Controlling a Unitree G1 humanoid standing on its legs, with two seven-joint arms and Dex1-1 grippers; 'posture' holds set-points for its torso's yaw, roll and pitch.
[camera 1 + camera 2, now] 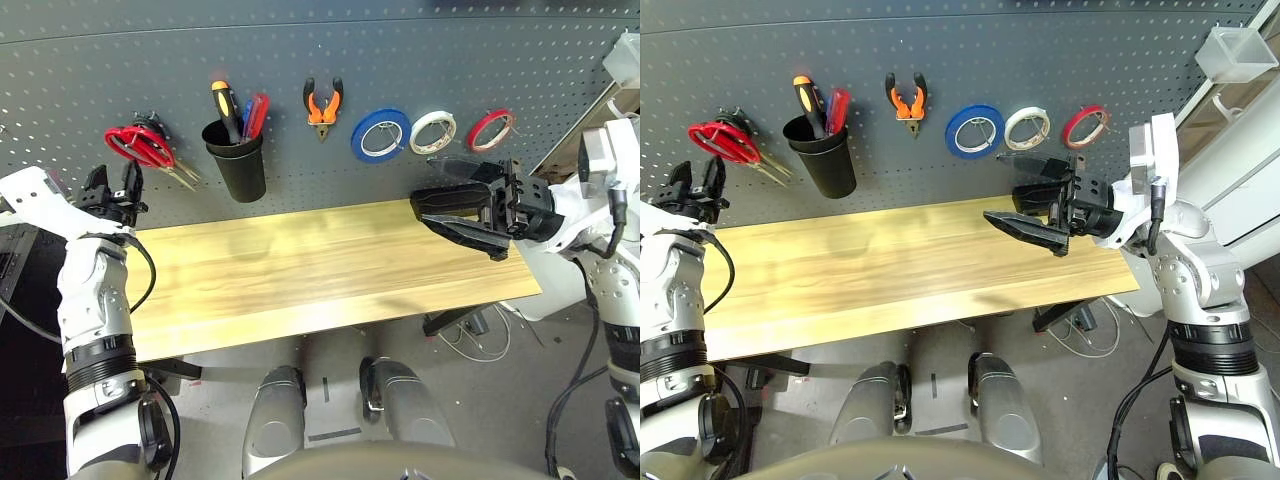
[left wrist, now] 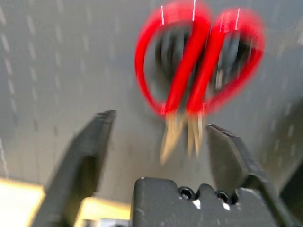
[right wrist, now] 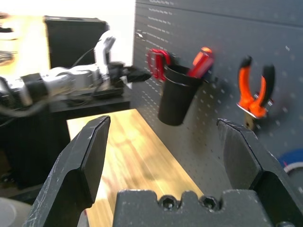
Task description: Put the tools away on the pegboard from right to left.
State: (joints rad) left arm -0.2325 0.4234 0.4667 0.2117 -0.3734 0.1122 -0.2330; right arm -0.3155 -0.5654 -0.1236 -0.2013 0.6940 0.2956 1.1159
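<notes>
Red scissors (image 1: 140, 146) hang on the pegboard (image 1: 400, 60); left end effector (image 1: 112, 190) released just below, right end effector (image 1: 455, 207) spread over the desk (image 1: 300, 270).

1. pegboard (image 1: 300, 60) is dark grey, dotted all over with little pale holes
2. scissors (image 1: 140, 146) have bright red handles, blades look yellowish
3. cup (image 1: 238, 160) is plain black, with an orange-and-black screwdriver (image 1: 225, 108) and a red-handled screwdriver (image 1: 257, 115) in it
4. pliers (image 1: 322, 106) orange with black
5. tape rolls: blue (image 1: 380, 135), white (image 1: 433, 131), thin red ring (image 1: 490, 129)
6. counter (image 1: 320, 270) is pale yellowish wood grain
7. both pincers black: left pincer (image 1: 112, 186), right pincer (image 1: 440, 190)
</notes>
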